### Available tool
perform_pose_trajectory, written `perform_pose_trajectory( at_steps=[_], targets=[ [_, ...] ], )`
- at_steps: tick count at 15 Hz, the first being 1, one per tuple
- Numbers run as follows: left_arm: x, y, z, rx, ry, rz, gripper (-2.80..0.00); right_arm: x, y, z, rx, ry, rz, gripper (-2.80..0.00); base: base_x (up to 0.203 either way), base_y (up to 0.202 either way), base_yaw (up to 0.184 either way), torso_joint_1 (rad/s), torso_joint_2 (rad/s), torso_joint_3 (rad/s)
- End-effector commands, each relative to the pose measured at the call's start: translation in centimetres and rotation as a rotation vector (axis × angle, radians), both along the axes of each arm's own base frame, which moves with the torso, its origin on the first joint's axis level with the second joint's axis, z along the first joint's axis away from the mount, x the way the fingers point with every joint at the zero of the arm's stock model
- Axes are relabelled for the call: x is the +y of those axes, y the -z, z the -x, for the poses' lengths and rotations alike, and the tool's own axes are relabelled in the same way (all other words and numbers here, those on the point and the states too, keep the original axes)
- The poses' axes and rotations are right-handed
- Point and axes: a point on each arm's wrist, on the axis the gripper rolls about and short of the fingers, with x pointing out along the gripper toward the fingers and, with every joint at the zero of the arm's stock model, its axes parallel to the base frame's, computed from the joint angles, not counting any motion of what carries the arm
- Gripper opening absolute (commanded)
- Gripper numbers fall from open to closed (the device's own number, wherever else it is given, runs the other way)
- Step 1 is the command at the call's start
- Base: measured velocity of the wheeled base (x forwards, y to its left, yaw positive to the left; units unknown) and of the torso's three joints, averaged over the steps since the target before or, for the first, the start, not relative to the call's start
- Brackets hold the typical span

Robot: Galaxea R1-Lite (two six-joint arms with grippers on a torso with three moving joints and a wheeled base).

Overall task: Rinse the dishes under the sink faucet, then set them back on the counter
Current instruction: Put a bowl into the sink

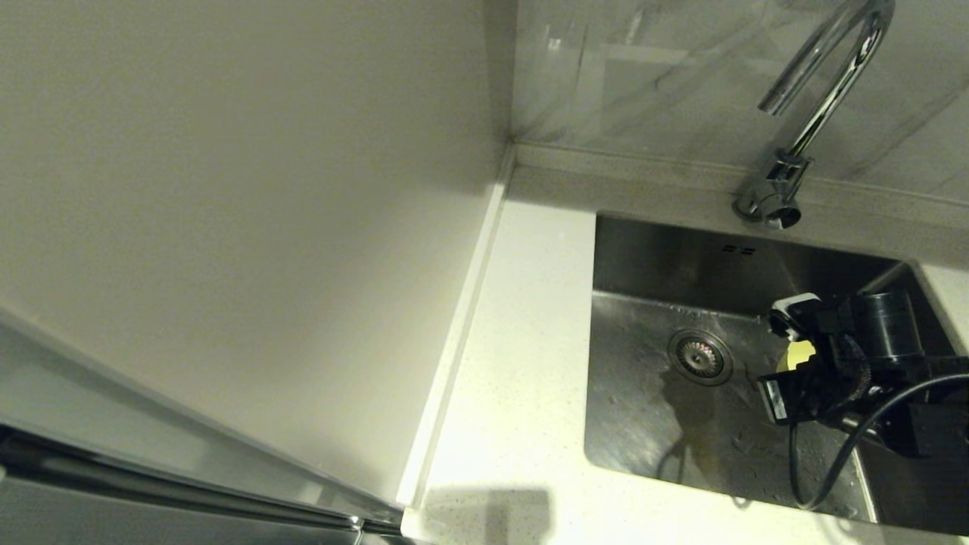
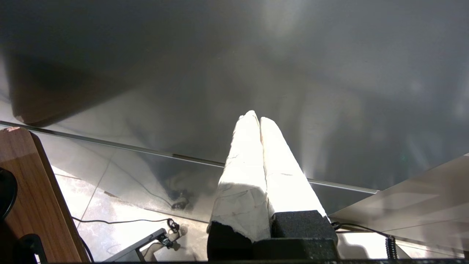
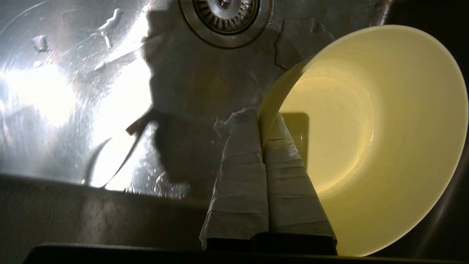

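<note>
my right gripper is down inside the sink, over the right part of the basin, and its two taped fingers are pressed tight on the rim of the yellow bowl, one finger outside the wall and one inside. the bowl hangs tipped on its side, its hollow facing my wrist camera, its upper edge close to the drain but not over it. from my head i see only a small sliver of that bowl between the black parts of my right arm, so from there i cannot tell whether it touches the sink floor. the steel floor is wet, with drops and smears around the drain, and two small overflow slots sit in the back wall. the faucet stands behind the sink, its spout curving out above the basin; the bowl is lower and to the right of the spout's mouth, as far as i can judge. the counter runs along the left of the sink. my left gripper is away from the sink, its white fingers closed together on nothing, aimed at a plain grey panel.
</note>
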Motion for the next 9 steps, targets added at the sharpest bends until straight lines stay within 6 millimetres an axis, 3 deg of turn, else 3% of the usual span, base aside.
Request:
perform_pose_trajectory(
  at_steps=[1, 5, 9],
  targets=[
    [0.0, 0.1, 0.0, 0.003, 0.000, 0.000, -2.80, 0.4, 3.2, -2.6, 0.061, 0.014, 0.009, -2.80, 0.000, 0.000, 0.000, 0.000, 0.00, 0.000],
    [0.0, 0.1, 0.0, 0.003, 0.000, 0.000, -2.80, 0.9, 7.3, -7.1, 0.064, 0.082, -0.048, -2.80, 0.000, 0.000, 0.000, 0.000, 0.00, 0.000],
    [0.0, 0.1, 0.0, 0.003, 0.000, 0.000, -2.80, -0.6, 7.7, -10.8, 0.000, 0.150, -0.081, -2.80, 0.000, 0.000, 0.000, 0.000, 0.00, 0.000]
  ],
)
